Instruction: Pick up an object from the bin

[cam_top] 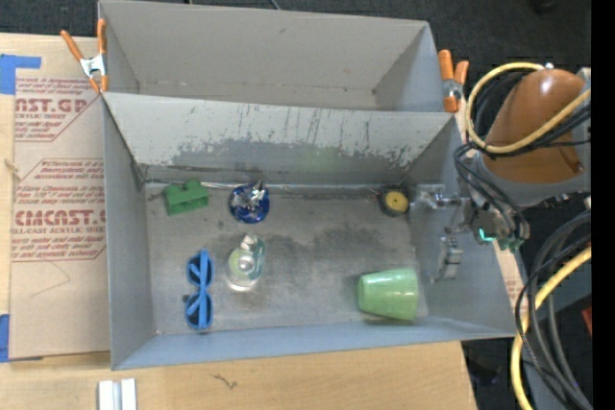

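Note:
My gripper [444,233] hangs at the bin's right wall with its two fingers apart and nothing between them. A pale green cup [389,293] lies on its side just below and left of it, near the front right corner. A small yellow round thing [394,202] rests against the back wall, just left of the upper finger. Neither thing touches the gripper.
Further left lie a clear round bottle-like thing [245,264], blue toy glasses [199,290], a blue and silver round thing [249,202] and a green block [185,197]. Bare floor spans the middle of the bin. The arm's orange cover and cables sit outside the right rim.

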Tool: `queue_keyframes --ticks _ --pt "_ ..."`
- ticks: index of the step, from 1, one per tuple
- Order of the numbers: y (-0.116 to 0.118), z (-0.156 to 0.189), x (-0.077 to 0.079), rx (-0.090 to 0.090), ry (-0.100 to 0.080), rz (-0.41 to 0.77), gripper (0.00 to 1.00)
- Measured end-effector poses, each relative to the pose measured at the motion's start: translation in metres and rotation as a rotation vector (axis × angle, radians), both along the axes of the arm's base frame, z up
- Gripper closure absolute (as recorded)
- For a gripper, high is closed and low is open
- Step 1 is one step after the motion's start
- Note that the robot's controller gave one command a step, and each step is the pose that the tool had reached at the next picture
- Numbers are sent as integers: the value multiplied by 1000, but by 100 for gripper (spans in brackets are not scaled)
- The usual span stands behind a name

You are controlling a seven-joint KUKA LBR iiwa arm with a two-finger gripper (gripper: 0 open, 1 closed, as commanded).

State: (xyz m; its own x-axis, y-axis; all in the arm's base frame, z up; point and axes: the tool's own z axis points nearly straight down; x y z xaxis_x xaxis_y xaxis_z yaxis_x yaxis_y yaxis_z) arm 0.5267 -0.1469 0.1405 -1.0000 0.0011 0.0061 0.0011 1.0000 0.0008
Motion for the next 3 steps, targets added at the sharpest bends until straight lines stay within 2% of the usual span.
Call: queue_keyframes --ticks 1,2,3 --pt "42 -65 -40 1 -7 167 0" --pt "41 -64 -40 0 -7 166 100" --pt "41 -63 -38 -1 -12 166 0"
